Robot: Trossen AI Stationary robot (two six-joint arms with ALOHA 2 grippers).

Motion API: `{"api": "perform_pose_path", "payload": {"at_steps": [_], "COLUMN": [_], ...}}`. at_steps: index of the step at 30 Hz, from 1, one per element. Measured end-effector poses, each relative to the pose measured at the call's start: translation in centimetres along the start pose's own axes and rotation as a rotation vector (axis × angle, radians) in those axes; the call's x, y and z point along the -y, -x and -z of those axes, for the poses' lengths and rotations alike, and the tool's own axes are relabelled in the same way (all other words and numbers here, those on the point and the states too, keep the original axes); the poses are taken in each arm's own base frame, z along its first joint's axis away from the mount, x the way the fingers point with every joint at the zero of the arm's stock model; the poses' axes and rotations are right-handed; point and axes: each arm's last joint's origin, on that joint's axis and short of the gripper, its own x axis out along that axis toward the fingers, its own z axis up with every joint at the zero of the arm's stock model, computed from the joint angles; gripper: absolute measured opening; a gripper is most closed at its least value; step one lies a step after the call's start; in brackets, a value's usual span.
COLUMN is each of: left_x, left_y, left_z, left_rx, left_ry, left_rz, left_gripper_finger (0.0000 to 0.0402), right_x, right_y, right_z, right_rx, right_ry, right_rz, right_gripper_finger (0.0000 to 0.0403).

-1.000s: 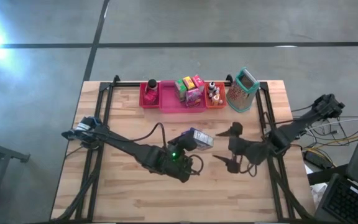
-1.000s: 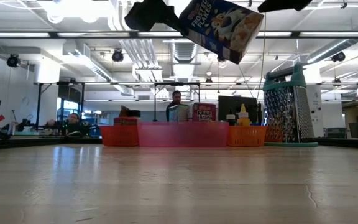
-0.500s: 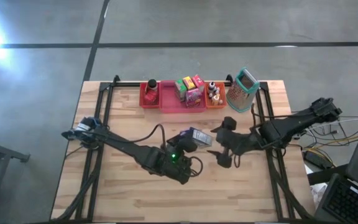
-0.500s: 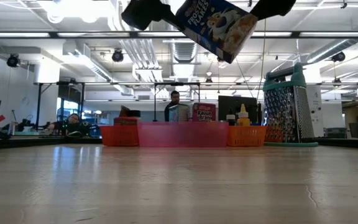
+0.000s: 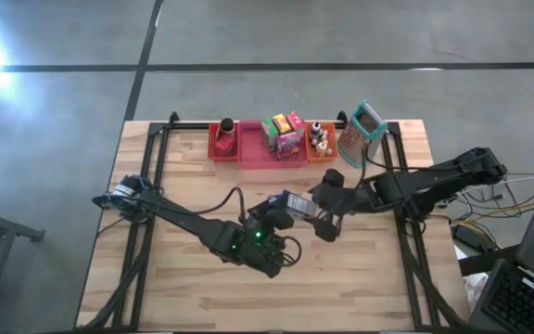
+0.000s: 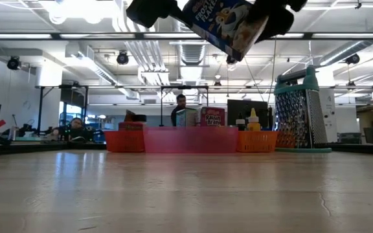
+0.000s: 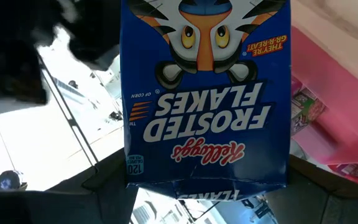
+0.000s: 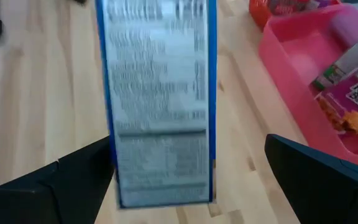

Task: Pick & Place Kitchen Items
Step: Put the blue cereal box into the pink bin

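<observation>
The left gripper (image 5: 281,215) holds a blue cereal box (image 5: 297,202) by its top end, tilted in the air over the middle of the wooden table (image 5: 184,297). The right gripper (image 5: 325,206), fingers spread wide, straddles the box's free end without clamping. The box looks light, stiff and crushable, best pinched across its narrow sides; behind, trays (image 5: 272,153) line the far edge in a bright open workshop.

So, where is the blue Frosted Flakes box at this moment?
In the high view, the Frosted Flakes box is held in the air above the table's middle by the left gripper, in front of the pink tray. The open right gripper flanks it.
</observation>
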Motion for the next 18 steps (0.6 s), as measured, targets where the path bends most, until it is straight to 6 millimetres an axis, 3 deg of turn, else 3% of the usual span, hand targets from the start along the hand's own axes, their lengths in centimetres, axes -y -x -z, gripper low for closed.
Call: {"api": "perform_pose_path", "payload": {"at_steps": [10, 18], "left_x": [-0.1, -0.1], "left_y": [0.0, 0.0], "left_z": [0.0, -0.1], "left_rx": [0.003, 0.01], "left_ry": [0.006, 0.0], "left_rz": [-0.003, -0.001], "left_gripper_finger": [0.0294, 0.0294], "right_x": [-0.1, -0.3], "right_y": [-2.4, -2.5], "right_z": [0.7, 0.2], "right_rx": [-0.038, -0.007], "right_ry": [0.043, 0.052], "right_rz": [0.023, 0.013], "right_gripper_finger": [0.04, 0.04]}}
